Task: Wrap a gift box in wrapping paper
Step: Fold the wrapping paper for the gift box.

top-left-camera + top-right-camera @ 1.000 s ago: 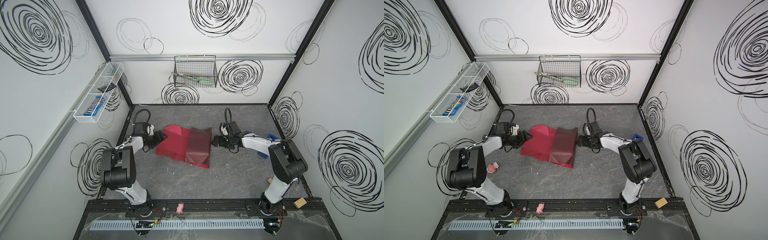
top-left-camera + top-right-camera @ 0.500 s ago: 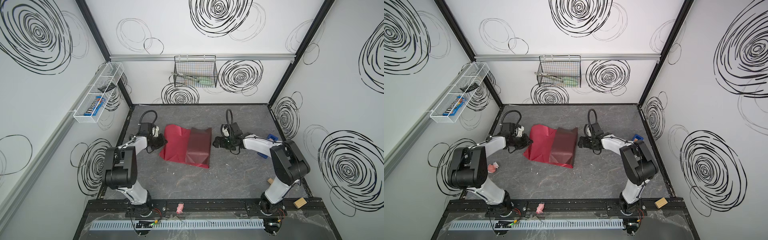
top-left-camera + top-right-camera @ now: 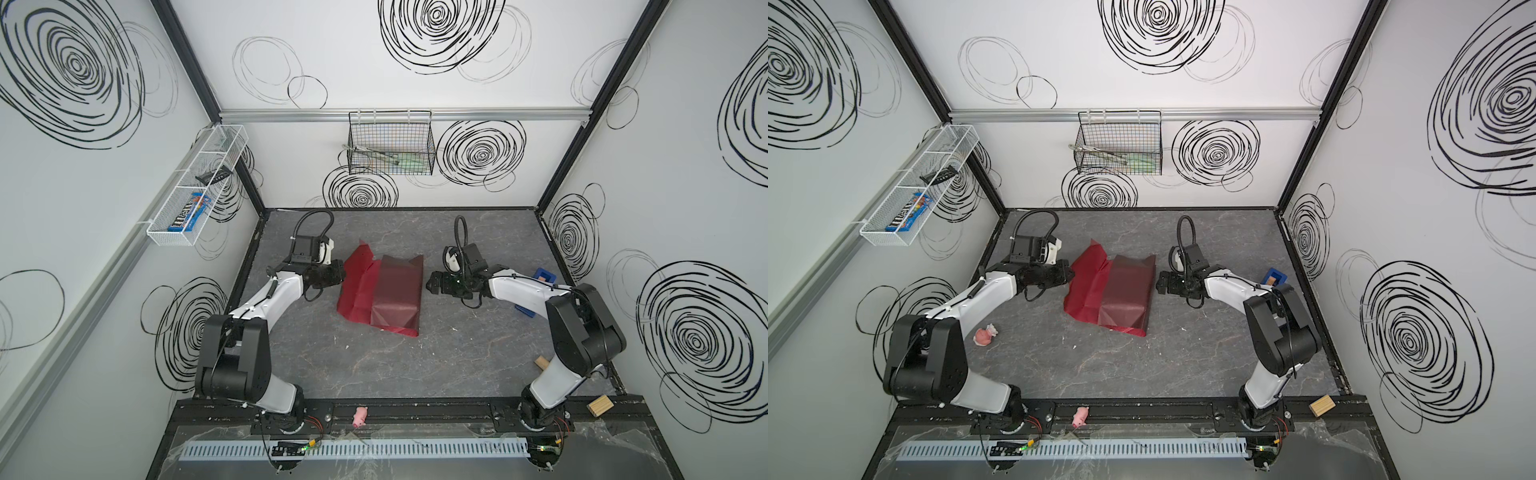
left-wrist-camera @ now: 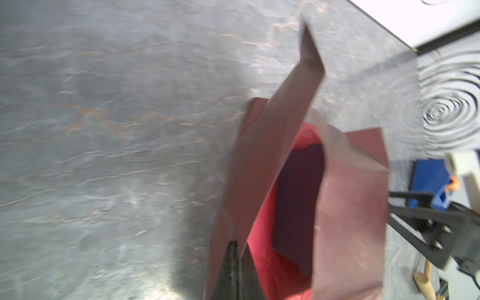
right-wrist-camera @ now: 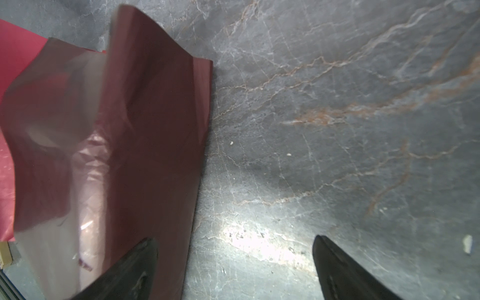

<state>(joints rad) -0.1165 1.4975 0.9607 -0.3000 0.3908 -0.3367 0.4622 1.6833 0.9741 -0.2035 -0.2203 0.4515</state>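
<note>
Wrapping paper [image 3: 380,293] half over gift box [image 4: 298,194]. Left gripper [image 3: 340,274] pinches loose edge beside box; right gripper [image 3: 429,286] opposite side, jaws wide, empty. Second flap, ends remain.

My two top views hang high over the front rail [image 3: 415,411], side by side, looking down and toward the back wall [image 3: 353,75]. Both take in the whole grey table [image 3: 374,365] and the wire basket [image 3: 390,145]. My left wrist camera rides close behind the left gripper [image 4: 235,246], looking low across the wrapping paper [image 4: 259,161] to the right gripper [image 4: 391,206]. My right wrist camera looks steeply down past its own fingers [image 5: 124,272] at the same paper's edge and bare tabletop.
</note>
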